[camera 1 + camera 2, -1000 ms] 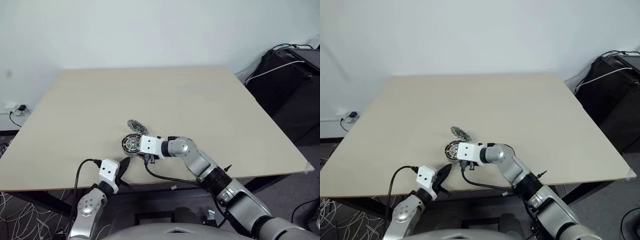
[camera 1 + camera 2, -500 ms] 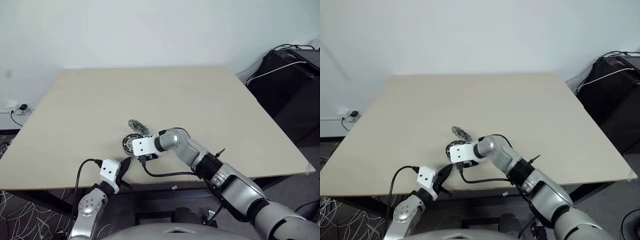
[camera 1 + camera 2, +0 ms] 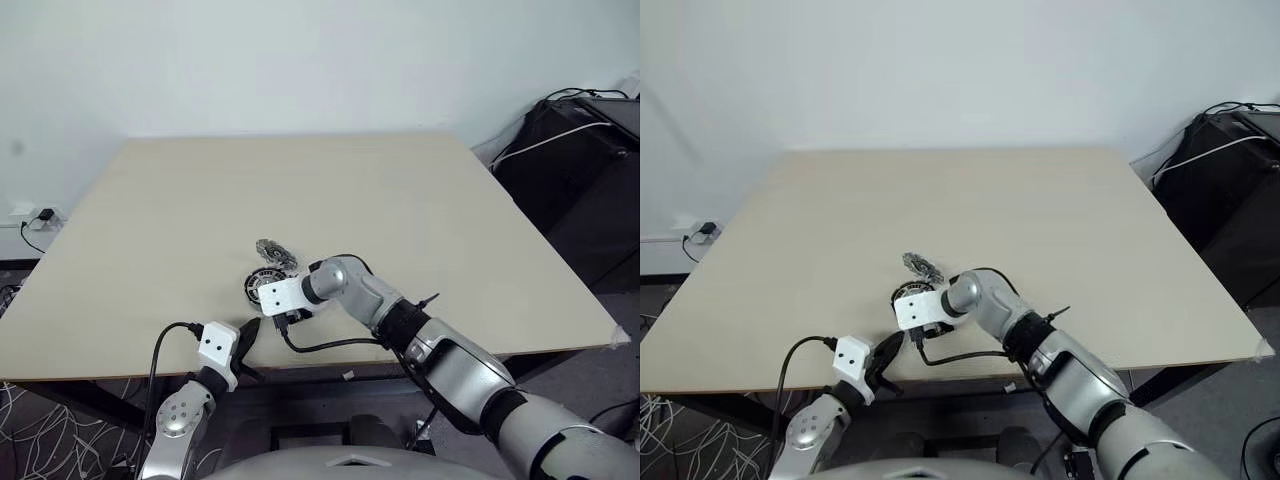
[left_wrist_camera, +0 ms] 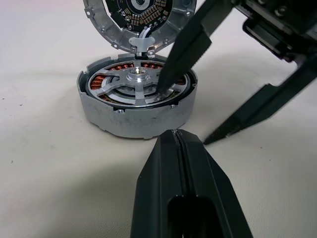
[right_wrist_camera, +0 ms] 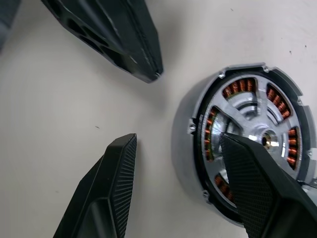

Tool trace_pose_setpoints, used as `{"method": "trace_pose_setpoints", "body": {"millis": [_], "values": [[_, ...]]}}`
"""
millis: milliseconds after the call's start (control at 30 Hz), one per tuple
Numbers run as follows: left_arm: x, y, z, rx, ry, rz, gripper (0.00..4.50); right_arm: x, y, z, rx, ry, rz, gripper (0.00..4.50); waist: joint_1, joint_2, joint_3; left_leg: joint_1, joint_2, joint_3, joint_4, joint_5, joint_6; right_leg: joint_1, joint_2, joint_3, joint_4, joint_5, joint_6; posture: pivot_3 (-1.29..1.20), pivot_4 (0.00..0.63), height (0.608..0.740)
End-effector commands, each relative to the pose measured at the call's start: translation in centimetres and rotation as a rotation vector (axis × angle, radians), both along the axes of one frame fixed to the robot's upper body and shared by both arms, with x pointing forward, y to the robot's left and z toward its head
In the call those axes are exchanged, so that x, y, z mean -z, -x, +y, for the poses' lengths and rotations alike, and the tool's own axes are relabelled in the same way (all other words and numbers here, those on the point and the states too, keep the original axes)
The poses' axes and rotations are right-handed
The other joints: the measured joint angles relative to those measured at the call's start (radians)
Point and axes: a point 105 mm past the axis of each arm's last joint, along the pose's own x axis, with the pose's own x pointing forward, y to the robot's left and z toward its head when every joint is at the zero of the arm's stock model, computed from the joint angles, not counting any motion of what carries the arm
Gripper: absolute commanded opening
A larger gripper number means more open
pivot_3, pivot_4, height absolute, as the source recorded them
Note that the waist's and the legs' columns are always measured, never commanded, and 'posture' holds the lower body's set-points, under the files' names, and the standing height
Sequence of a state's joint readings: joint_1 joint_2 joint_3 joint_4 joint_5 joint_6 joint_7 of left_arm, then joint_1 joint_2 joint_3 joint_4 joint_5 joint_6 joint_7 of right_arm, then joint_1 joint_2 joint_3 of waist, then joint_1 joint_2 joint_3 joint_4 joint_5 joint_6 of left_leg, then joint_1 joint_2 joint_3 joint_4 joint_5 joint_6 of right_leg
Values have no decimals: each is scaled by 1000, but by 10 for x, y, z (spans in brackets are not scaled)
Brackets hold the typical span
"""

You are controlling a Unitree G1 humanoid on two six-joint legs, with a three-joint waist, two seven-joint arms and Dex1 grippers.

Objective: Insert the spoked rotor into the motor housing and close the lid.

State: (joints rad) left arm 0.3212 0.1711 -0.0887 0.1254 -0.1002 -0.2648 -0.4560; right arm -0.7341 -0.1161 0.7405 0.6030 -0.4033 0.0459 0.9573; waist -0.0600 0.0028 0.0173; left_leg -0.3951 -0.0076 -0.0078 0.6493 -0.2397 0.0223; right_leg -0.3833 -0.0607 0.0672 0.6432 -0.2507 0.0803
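Observation:
The motor housing (image 4: 133, 119) rests on the table near its front edge, copper windings showing inside. The spoked rotor (image 4: 119, 88) lies flat within it. The lid (image 4: 143, 15) stands open behind the housing, joined at the rim, its ribbed inside facing me; from the head it shows as a small silver disc (image 3: 272, 250). My right gripper (image 5: 178, 140) is open and straddles the housing's wall, one fingertip (image 4: 161, 89) on the rotor and the other fingertip (image 4: 208, 141) outside above the table. My left gripper (image 4: 176, 134) is shut and empty, pointing at the housing from just in front.
The pale table (image 3: 400, 200) stretches wide behind and beside the housing. Black equipment with cables (image 3: 590, 170) stands off the table's right side. A wall socket with a plug (image 3: 35, 216) sits low on the left.
My right wrist has shifted a little left over the housing and rolled, with the forearm swinging round behind it. The left gripper has stayed put.

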Motion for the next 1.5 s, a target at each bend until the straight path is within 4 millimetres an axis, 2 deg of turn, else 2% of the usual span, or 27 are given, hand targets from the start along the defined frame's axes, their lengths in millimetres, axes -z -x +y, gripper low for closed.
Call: {"method": "trace_pose_setpoints", "body": {"millis": [33,67,267,333,533,733,900,1033,1167,1333,1433,1500], "values": [[-10,-5,-3,-4,14,-44,0,-11,-9,4,-5,-14,-43,2480,0,0,0,0,0,0,0,0,0,0,0,0,0,0,0,0,0,740],[-10,-5,-3,-6,15,-44,0,-11,-9,4,-5,-14,-45,2306,0,0,0,0,0,0,0,0,0,0,0,0,0,0,0,0,0,740],[-9,-4,-3,-11,15,-41,0,-11,-11,4,-5,-15,-53,364,-1,0,0,0,0,0,0,0,0,0,0,0,0,0,0,0,0,740],[-9,-4,-3,-10,16,-40,0,-11,-11,4,-6,-16,-56,90,-1,0,0,0,0,0,0,0,-1,0,0,0,1,0,0,0,0,740],[-7,-5,-5,-4,17,-35,0,-13,-13,3,9,-41,-64,48,-1,1,0,0,0,-1,0,0,-1,0,0,0,1,0,0,0,0,740],[-6,-7,-6,1,17,-30,0,-25,-16,-4,99,-147,-55,48,2,1,1,0,0,-1,0,0,-1,0,0,0,0,0,0,0,0,740],[-3,-7,-11,15,24,-21,0,-41,-24,-28,370,-272,19,48,11,0,2,-2,0,-1,0,1,0,-1,-1,0,0,0,0,0,0,740],[-1,-5,-15,30,31,-7,0,-51,-25,-56,584,-324,97,48,19,0,2,-3,0,-1,0,1,0,-3,-1,0,0,0,-1,0,0,740],[0,-6,-16,37,32,-3,0,-57,-17,-79,756,-348,208,48,26,0,2,-5,0,0,0,1,0,-5,0,0,0,-1,-1,0,0,740],[1,-6,-15,39,30,2,0,-55,1,-103,915,-338,352,48,28,0,2,-6,0,0,-1,1,0,-7,-1,0,0,-1,-1,0,0,740],[2,-5,-13,38,28,6,0,-53,12,-107,968,-342,420,48,29,0,3,-9,0,0,0,1,0,-9,-1,0,0,-1,-1,0,0,740],[2,-5,-12,37,26,9,0,-52,21,-103,992,-354,482,48,28,-1,3,-10,0,0,0,1,0,-10,-1,0,0,-1,-1,0,0,740]]}}
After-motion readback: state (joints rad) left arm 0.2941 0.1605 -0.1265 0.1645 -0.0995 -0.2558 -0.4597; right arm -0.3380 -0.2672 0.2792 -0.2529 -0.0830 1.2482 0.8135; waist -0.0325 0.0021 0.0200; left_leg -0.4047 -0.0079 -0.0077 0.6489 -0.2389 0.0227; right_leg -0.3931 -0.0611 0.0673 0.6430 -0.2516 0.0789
